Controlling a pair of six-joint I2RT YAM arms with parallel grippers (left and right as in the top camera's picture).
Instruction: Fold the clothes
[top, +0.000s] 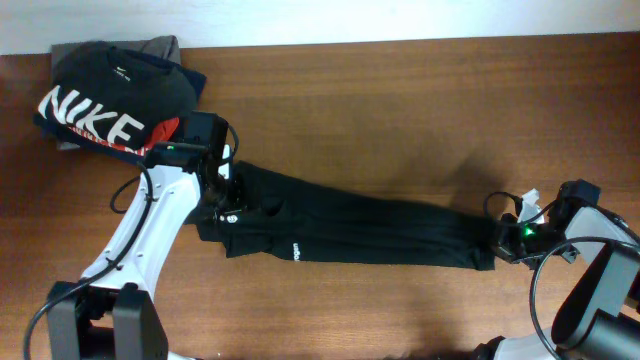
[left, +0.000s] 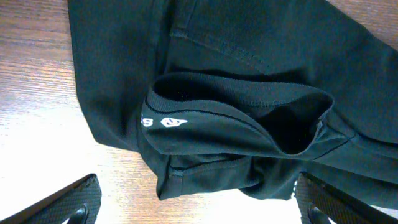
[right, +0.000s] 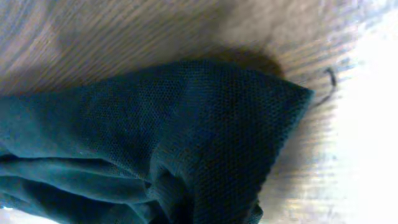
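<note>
The top (top: 360, 225) is lying on the wood-grain table (top: 400, 90) as a long, narrow black strip, running from the left fingers (left: 71, 200) to the right fingers (top: 503, 240). The left wrist view is showing what the overhead cannot: a banded opening gaping in the soft fabric, stitched seams, tiny white print, and the left fingers standing wide apart, holding nothing. The right wrist view is showing a fine mesh-like knit rising to a peak (its fingers are out of frame, so their state cannot be told). A NIKE shirt (top: 100, 105) is resting at the far-left corner.
</note>
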